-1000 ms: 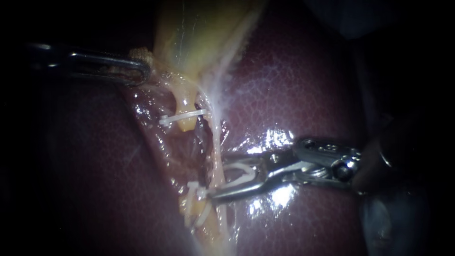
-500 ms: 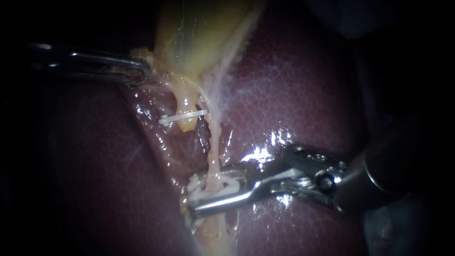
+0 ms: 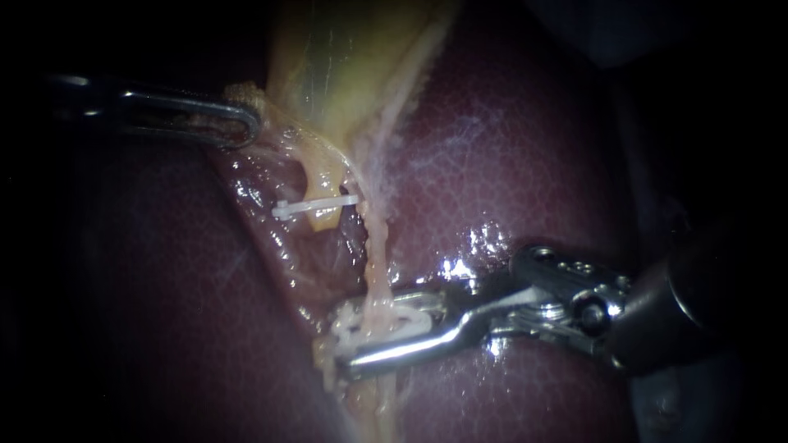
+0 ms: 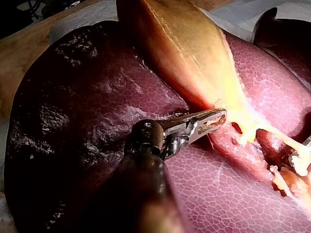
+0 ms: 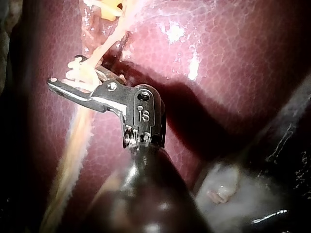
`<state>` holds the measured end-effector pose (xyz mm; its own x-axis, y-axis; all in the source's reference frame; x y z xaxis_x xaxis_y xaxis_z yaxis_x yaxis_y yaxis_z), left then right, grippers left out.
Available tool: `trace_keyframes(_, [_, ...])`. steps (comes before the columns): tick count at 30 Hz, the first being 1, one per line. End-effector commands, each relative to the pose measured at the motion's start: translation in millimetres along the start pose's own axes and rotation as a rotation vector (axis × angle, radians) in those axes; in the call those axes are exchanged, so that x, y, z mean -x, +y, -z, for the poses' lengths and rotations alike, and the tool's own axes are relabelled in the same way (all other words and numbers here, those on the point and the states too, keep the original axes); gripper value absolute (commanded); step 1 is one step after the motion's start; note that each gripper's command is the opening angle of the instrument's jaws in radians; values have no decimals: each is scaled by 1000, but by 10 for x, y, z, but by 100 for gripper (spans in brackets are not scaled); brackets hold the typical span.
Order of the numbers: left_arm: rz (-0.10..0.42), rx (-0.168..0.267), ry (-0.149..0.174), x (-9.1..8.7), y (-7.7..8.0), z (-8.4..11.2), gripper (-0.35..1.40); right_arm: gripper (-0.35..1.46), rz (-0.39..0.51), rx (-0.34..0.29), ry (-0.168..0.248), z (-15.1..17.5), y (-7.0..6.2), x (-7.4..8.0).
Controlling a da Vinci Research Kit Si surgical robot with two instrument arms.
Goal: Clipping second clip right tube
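Item, right tube: thin, pale, glistening strand passing between the jaws of the right instrument. Item, clip: white, seated in those jaws, which stood narrowly parted and pressed it from both sides. Item, left instrument: jaws clamped on gallbladder edge.

The silver, two-jawed right instrument is reaching across the glossy dark-red liver. Its jaws are straddling the pale, stringy tube and pressing a white plastic clip from both sides. The tube is running on beneath the lower jaw.
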<state>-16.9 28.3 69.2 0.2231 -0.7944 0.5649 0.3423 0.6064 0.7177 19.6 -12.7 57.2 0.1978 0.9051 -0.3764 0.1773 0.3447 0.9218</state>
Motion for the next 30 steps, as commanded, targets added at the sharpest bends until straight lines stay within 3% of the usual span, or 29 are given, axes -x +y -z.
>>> trace_keyframes(1, [0,-1,0,0,0,0,-35,39,1,3,2,-1,2,0])
trace_keyframes(11, [0,-3,1,1,0,-1,-35,18,0,10,11,4,11,-3])
trace_keyframes(18, [0,-3,1,1,0,-1,-35,-35,-36,-7,7,8,10,-3])
trace_keyframes(30, [0,-3,1,1,0,-2,-35,-35,-76,-9,1,7,12,-2])
